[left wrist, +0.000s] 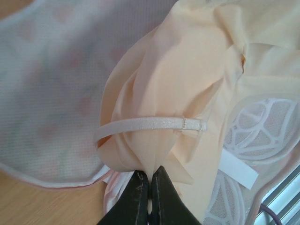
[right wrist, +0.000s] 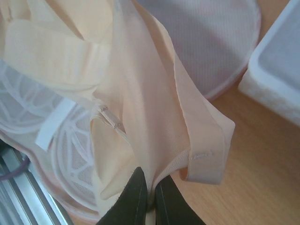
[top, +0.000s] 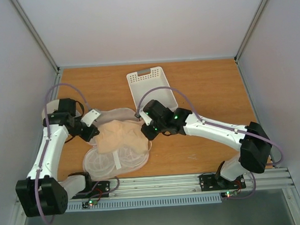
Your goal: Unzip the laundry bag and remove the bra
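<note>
A wood-topped counter (top: 204,88) is enclosed by pale walls. The bra (top: 120,137) is spread between the two hands, held up above the opened laundry bag (top: 103,165), whose white mesh is seen under and to both sides of it. The left hand (left wrist: 149,174) is clamped shut on a gathered fold of the bra's peach fabric, and a pale strap (left wrist: 150,124) is stretched across the cup just ahead of its fingertips. The right hand (right wrist: 149,180) is likewise closed on a thin edge of the bra, with a folded band end lying just beside it. A white perforated basket (top: 133,93) stands beyond the right hand.

Only thin fabric is pinched on each side, so a slip could be expected if the bra is moved quickly. The bag's mesh might be caught in either pinch and dragged up with it, and the strap could be snagged on the bag's rim.

The left arm is reached forward and bent inward; the right arm is stretched low across the counter, so that the hands are pointed toward each other.
</note>
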Robot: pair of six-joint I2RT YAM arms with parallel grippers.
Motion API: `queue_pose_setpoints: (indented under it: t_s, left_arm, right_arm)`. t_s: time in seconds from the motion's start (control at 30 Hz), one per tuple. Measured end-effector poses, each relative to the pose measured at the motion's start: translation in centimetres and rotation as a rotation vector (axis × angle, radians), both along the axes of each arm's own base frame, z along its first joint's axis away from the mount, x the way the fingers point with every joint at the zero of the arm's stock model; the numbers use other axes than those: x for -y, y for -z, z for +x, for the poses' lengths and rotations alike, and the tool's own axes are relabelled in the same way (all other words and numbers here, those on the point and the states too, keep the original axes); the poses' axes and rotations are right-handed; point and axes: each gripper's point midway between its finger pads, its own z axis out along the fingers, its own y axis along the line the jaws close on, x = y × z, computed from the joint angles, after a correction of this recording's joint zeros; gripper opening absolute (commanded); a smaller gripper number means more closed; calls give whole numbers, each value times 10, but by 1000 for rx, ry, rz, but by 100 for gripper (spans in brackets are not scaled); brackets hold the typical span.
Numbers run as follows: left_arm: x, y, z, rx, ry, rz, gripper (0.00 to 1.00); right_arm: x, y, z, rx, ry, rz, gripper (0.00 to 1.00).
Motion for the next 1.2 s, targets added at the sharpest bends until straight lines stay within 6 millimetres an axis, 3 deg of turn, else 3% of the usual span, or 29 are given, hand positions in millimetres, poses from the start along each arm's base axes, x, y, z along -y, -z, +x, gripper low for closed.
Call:
queue_pose_setpoints:
  t_s: [0.2,0.37,0.57,0.83,0.93,1.03,1.2]
  left_arm:
    - [1,-34,7,64,-25,-12,1]
    - [0,-75,37,169,-48,2,1]
    - [16,-114,105,295,-18,41,1]
    - [54,-136,203,448,16,113,1]
    - [78,-142,246,524,28,143,1]
    - [107,-143,281,581,45,161,1]
    - [153,-119,326,625,82,200,1]
  right_arm:
    - [-2,-36,16,50,29,68,1]
    - [6,-49,34,66,81,106,1]
    - [15,-70,72,116,188,197,1]
    - [31,-101,128,198,359,371,1]
    - [36,-101,150,215,426,419,1]
    - [44,-83,167,207,498,433,1]
    - [55,-52,181,191,595,420,1]
